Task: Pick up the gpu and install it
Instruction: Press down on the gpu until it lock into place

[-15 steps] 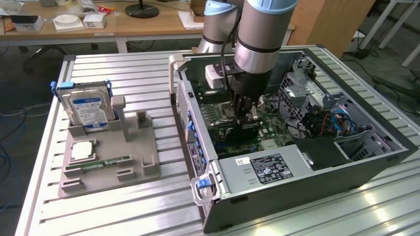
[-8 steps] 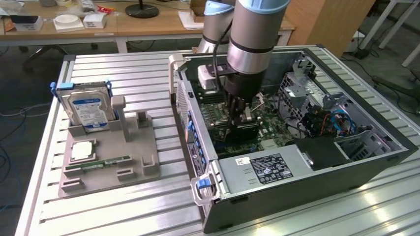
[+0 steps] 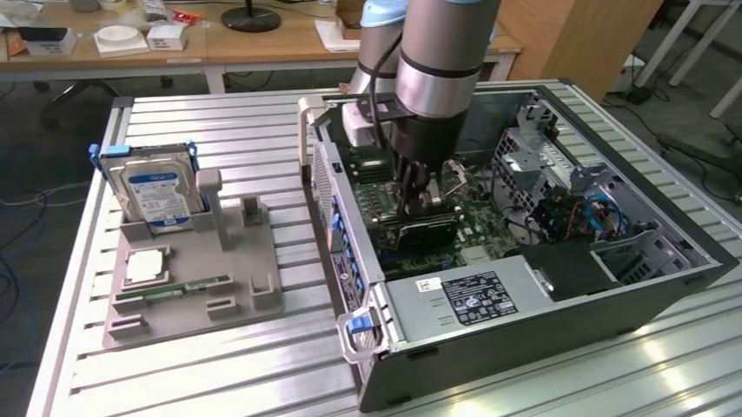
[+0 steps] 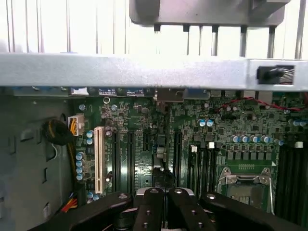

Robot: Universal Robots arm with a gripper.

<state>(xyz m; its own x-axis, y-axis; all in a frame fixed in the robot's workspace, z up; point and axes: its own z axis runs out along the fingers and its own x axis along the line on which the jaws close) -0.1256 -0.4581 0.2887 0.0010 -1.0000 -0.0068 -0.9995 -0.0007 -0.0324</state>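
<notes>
The gripper [image 3: 420, 201] reaches down into the open computer case [image 3: 649, 287], its fingers [image 4: 161, 207] pressed together over the top edge of the gpu [image 3: 423, 230], apparently clamped on it. The card stands on edge directly beneath the fingertips, over the motherboard [image 4: 202, 139] and its expansion slots [image 4: 130, 159]. I judge it light, stiff and fragile, best pinched along its bare top edge, clear of components. Well off to the side beyond the case wall, a grey fixture tray [image 3: 232, 295] holds the hard drive [image 3: 156, 187].

The arm [image 3: 432, 52] is cut off by the picture's top edge, and the gripper [image 3: 423, 201] hides part of the gpu [image 3: 423, 231].
</notes>
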